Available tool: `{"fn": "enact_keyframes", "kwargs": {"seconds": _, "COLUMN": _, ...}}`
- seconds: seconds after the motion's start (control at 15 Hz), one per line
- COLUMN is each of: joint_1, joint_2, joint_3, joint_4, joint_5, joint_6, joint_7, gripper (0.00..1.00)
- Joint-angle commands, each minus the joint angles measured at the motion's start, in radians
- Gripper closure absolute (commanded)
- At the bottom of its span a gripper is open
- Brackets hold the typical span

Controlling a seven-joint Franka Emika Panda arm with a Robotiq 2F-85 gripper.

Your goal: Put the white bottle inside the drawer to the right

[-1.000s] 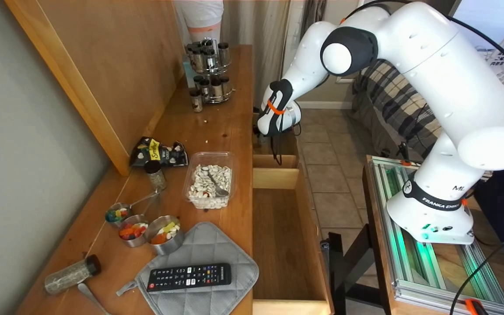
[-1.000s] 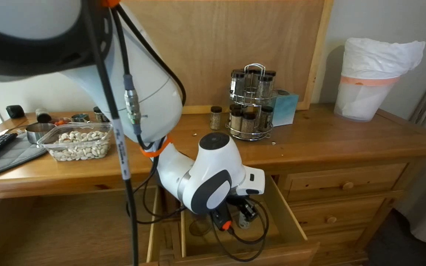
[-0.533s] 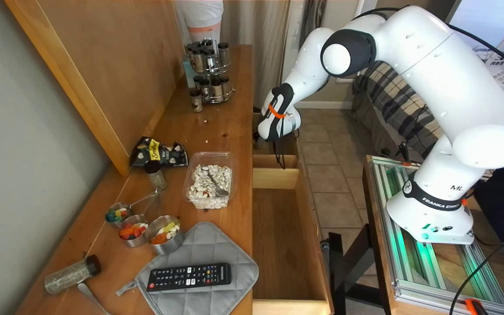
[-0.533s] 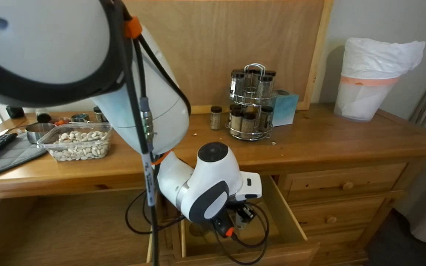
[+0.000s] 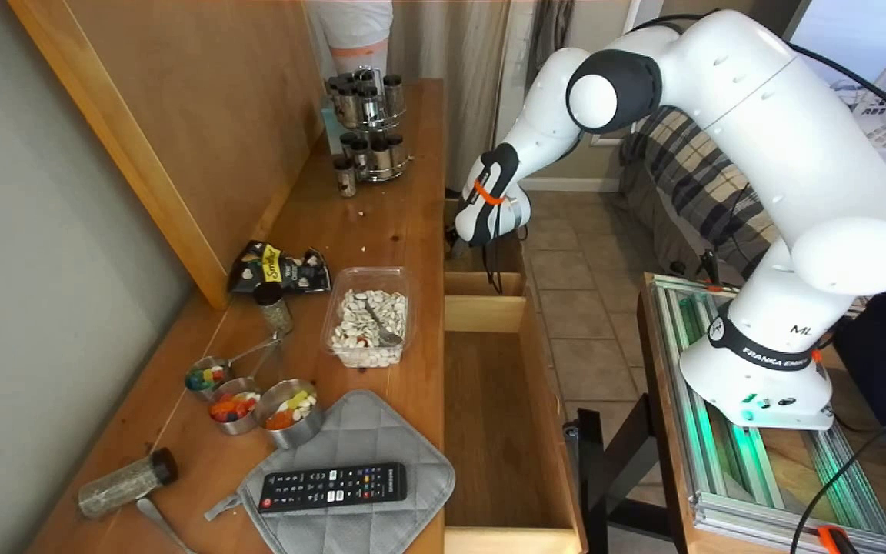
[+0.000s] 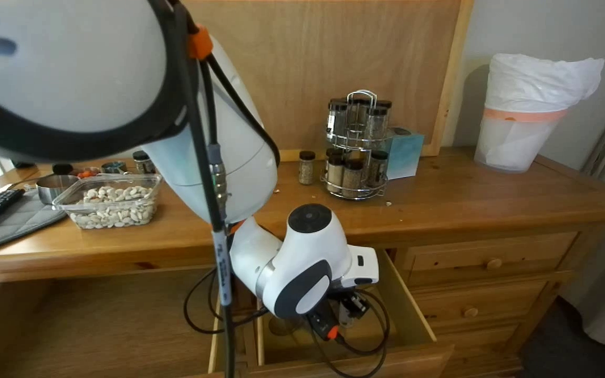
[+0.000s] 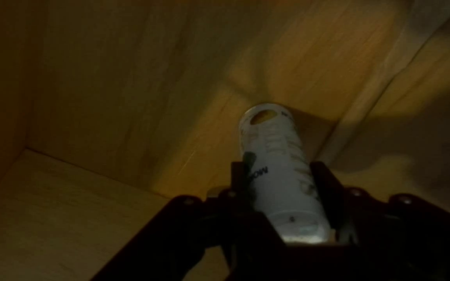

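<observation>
The small white bottle (image 7: 283,187) stands between the two dark fingers of my gripper (image 7: 279,168) in the wrist view. The fingers fit close on both of its sides with no gap showing, so the gripper looks shut on it. In an exterior view the bottle (image 6: 345,316) shows partly, low inside the short pale-wood drawer (image 6: 410,304), behind the fingers. Its base is close to the drawer floor; I cannot tell if it touches. The drawer is pulled open. In an exterior view my wrist hides the bottle and most of the short drawer (image 5: 481,283).
A longer open drawer (image 6: 97,320) lies beside the short one. The dresser top carries a spice rack (image 6: 355,142), a loose spice jar (image 6: 306,168), a clear seed container (image 6: 111,207) and a black remote (image 5: 333,486). Cables loop from my wrist over the short drawer.
My wrist has lowered a little into the short drawer, then shifted slightly sideways. The bottle has shifted slightly along with the fingers.
</observation>
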Motion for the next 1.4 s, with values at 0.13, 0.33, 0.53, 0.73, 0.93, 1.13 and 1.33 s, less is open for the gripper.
{"fn": "enact_keyframes", "kwargs": {"seconds": 0.13, "joint_1": -0.017, "joint_2": 0.053, "joint_3": -0.018, "joint_4": 0.067, "joint_5": 0.011, "joint_6": -0.031, "joint_7": 0.033, "gripper": 0.81}}
{"fn": "enact_keyframes", "kwargs": {"seconds": 0.33, "joint_1": -0.035, "joint_2": 0.058, "joint_3": 0.003, "joint_4": 0.077, "joint_5": 0.008, "joint_6": -0.043, "joint_7": 0.033, "gripper": 0.81}}
{"fn": "enact_keyframes", "kwargs": {"seconds": 0.53, "joint_1": -0.04, "joint_2": 0.054, "joint_3": 0.006, "joint_4": 0.084, "joint_5": 0.011, "joint_6": -0.079, "joint_7": 0.034, "gripper": 0.31}}
{"fn": "enact_keyframes", "kwargs": {"seconds": 0.73, "joint_1": -0.038, "joint_2": 0.052, "joint_3": -0.004, "joint_4": 0.085, "joint_5": 0.012, "joint_6": -0.12, "joint_7": 0.031, "gripper": 0.17}}
{"fn": "enact_keyframes", "kwargs": {"seconds": 0.93, "joint_1": -0.034, "joint_2": 0.05, "joint_3": -0.014, "joint_4": 0.078, "joint_5": 0.013, "joint_6": -0.138, "joint_7": 0.031, "gripper": 0.01}}
{"fn": "enact_keyframes", "kwargs": {"seconds": 1.13, "joint_1": -0.031, "joint_2": 0.025, "joint_3": -0.022, "joint_4": 0.058, "joint_5": 0.012, "joint_6": -0.174, "joint_7": 0.029, "gripper": 0.0}}
{"fn": "enact_keyframes", "kwargs": {"seconds": 1.33, "joint_1": -0.039, "joint_2": -0.034, "joint_3": -0.01, "joint_4": 0.011, "joint_5": 0.002, "joint_6": -0.226, "joint_7": 0.001, "gripper": 0.0}}
